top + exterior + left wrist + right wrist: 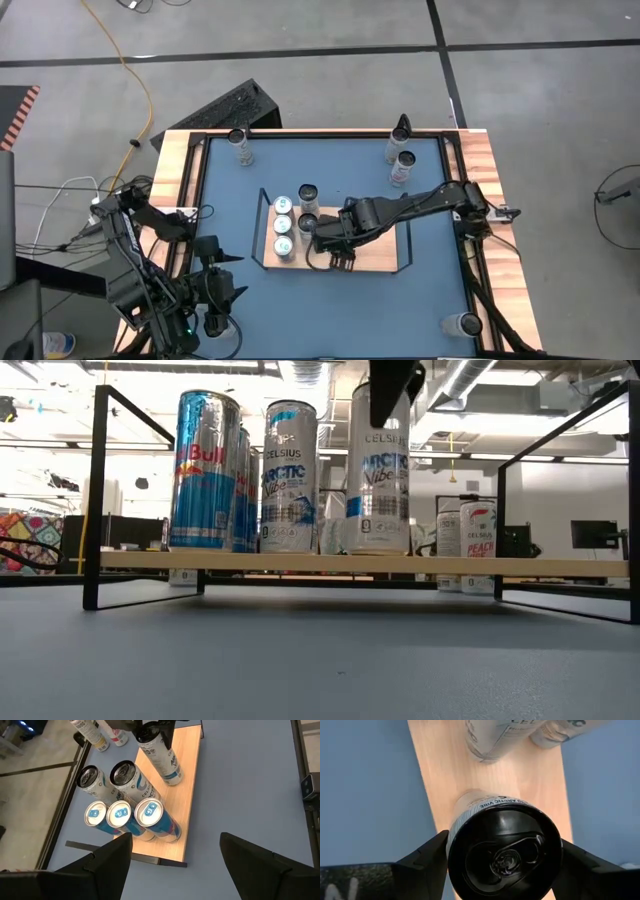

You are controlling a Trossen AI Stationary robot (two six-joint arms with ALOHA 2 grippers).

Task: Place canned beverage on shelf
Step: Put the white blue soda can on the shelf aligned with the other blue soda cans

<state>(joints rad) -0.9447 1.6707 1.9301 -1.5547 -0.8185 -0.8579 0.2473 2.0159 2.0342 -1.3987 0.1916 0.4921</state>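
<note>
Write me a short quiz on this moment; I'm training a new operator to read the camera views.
1. True or false: the left gripper holds a can.
2. How many blue-topped cans stand on the shelf?
3. The can under the right gripper is: A) lying on its side, B) standing upright on the shelf, C) stacked on another can.

Key: 1 false, it is open and empty, away from the shelf. 2 three. 3 B.
</note>
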